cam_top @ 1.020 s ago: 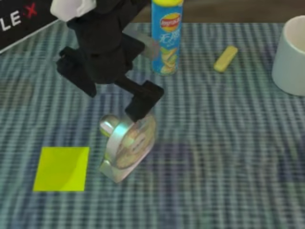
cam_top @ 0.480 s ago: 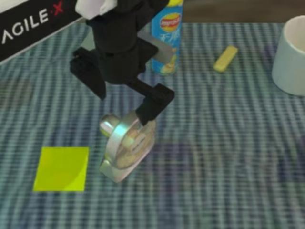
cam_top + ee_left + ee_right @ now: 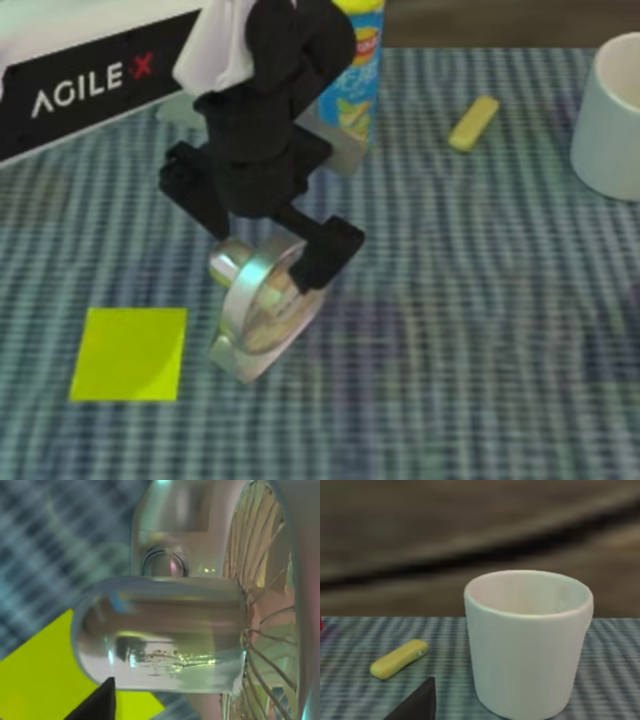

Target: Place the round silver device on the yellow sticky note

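- now the left gripper (image 3: 270,250) straddles the round silver device (image 3: 262,318), jaws spread wide, nothing grasped;
- device upright mid-table, just right of the yellow sticky note (image 3: 130,353);
- right gripper unseen

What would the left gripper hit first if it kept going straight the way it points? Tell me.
Most likely the silver fan: the left gripper hangs open right over it, and the wrist view is filled by its housing. Depth is unclear, so contact can't be confirmed.
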Controlling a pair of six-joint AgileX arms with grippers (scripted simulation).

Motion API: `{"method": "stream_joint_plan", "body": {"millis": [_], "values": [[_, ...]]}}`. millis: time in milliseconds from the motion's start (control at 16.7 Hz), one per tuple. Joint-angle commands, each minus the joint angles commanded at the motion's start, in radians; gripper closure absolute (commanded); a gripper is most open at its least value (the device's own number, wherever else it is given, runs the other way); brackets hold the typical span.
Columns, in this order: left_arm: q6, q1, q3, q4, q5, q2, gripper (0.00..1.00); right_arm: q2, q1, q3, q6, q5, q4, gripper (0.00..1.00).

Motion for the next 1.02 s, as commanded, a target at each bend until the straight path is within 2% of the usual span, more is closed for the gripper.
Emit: {"method": "stream_joint_plan", "body": {"millis": [300,1020], "values": [[0.000,0.000,-0.014,0.014,0.000,0.001,0.00,0.000,0.000,0.000,0.000,0.000,0.000,0.00],[0.000,0.000,-0.014,0.014,0.000,0.001,0.90,0.000,0.000,0.000,0.000,0.000,0.000,0.00]]}}
